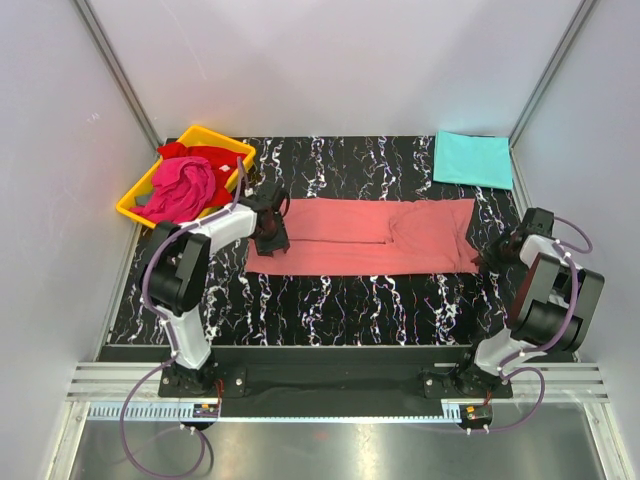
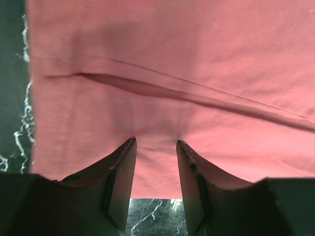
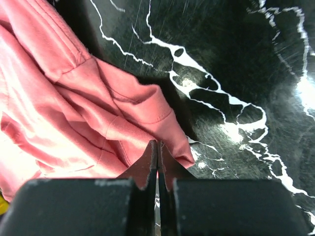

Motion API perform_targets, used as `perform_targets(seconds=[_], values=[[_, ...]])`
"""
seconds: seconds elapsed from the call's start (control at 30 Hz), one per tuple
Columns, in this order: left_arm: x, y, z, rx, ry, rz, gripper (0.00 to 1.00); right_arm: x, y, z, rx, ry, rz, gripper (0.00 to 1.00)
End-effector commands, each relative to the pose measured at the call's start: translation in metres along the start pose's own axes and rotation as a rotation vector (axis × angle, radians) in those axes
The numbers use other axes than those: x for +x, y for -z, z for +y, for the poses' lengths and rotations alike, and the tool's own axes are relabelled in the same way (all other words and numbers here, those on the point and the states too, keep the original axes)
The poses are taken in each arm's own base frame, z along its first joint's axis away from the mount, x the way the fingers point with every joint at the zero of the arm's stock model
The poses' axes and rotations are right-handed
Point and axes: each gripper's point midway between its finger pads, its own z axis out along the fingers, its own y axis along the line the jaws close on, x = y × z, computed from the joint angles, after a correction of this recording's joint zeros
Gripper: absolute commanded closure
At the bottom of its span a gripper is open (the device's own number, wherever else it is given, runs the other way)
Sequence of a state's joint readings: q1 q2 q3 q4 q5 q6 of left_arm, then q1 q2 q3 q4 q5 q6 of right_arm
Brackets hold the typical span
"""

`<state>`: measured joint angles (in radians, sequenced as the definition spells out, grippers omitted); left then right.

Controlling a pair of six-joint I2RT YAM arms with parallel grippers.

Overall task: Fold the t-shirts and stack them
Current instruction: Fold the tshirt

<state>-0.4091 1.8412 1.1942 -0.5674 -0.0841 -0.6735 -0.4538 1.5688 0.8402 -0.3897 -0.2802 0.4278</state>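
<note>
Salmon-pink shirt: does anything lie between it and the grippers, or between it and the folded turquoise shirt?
Nothing visible. The left gripper sits open over the left end of the salmon-pink shirt, the right gripper shut at its right corner. Only bare table lies between it and the turquoise shirt.

We see the red t-shirt mostly buried under the magenta t-shirt; the salmon-pink t-shirt overruns the left wrist view.
</note>
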Motion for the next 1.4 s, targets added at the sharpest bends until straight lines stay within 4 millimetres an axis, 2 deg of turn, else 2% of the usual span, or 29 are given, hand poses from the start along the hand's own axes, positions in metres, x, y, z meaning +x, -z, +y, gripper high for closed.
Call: perform_targets(seconds=[0.0, 0.13, 0.2, 0.27, 0.3, 0.33, 0.47, 0.6, 0.7, 0.73, 0.77, 0.87, 0.93, 1.03, 1.07, 1.2, 1.37], values=[[-0.006, 0.023, -0.004, 0.047, -0.011, -0.016, 0.55, -0.030, 0.018, 0.010, -0.002, -0.014, -0.102, 1.00], [-0.017, 0.048, -0.011, 0.098, -0.014, -0.066, 0.54, -0.028, 0.016, -0.005, 0.086, -0.048, -0.079, 1.00], [-0.020, 0.056, -0.021, 0.148, -0.019, -0.072, 0.54, -0.021, 0.012, -0.003, 0.066, -0.060, -0.056, 0.98], [-0.017, 0.061, -0.032, 0.214, -0.048, -0.057, 0.54, -0.017, 0.011, -0.003, 0.057, -0.065, -0.047, 0.90], [-0.011, 0.065, -0.041, 0.267, -0.064, -0.036, 0.53, -0.017, 0.013, -0.001, 0.043, -0.065, -0.048, 0.82], [-0.014, 0.067, -0.048, 0.308, -0.087, -0.052, 0.53, -0.019, 0.017, 0.002, 0.036, -0.063, -0.060, 0.79], [-0.004, 0.064, -0.063, 0.400, -0.135, -0.019, 0.48, -0.033, 0.041, 0.007, 0.076, -0.078, -0.106, 0.68], [0.010, 0.045, -0.066, 0.420, -0.158, 0.053, 0.47, -0.038, 0.058, 0.012, 0.117, -0.156, -0.115, 0.63], [0.019, 0.029, -0.052, 0.354, -0.159, 0.085, 0.47, -0.026, 0.061, 0.037, 0.078, -0.128, -0.106, 0.56], [0.022, 0.025, -0.046, 0.325, -0.150, 0.092, 0.47, -0.016, 0.057, 0.054, 0.050, -0.086, -0.090, 0.55], [0.027, 0.020, -0.038, 0.292, -0.144, 0.103, 0.47, -0.006, 0.053, 0.062, 0.028, -0.076, -0.066, 0.54], [0.034, 0.009, -0.011, 0.156, -0.098, 0.109, 0.49, 0.017, 0.040, 0.073, 0.025, -0.061, -0.021, 0.54], [0.036, 0.009, 0.004, 0.081, -0.070, 0.095, 0.50, 0.023, 0.031, 0.067, 0.045, -0.066, -0.021, 0.54], [0.046, 0.021, 0.016, 0.084, -0.045, 0.063, 0.50, 0.035, 0.019, 0.033, 0.165, -0.031, -0.009, 0.54], [0.051, 0.030, 0.021, 0.097, -0.033, 0.045, 0.49, 0.035, 0.016, 0.028, 0.180, -0.023, -0.019, 0.54], [0.053, 0.048, 0.019, 0.147, 0.022, 0.004, 0.48, 0.049, -0.001, 0.010, 0.212, -0.005, 0.016, 0.54], [0.049, 0.059, 0.021, 0.134, 0.057, -0.017, 0.48, 0.044, -0.005, 0.000, 0.261, 0.041, -0.006, 0.55]])
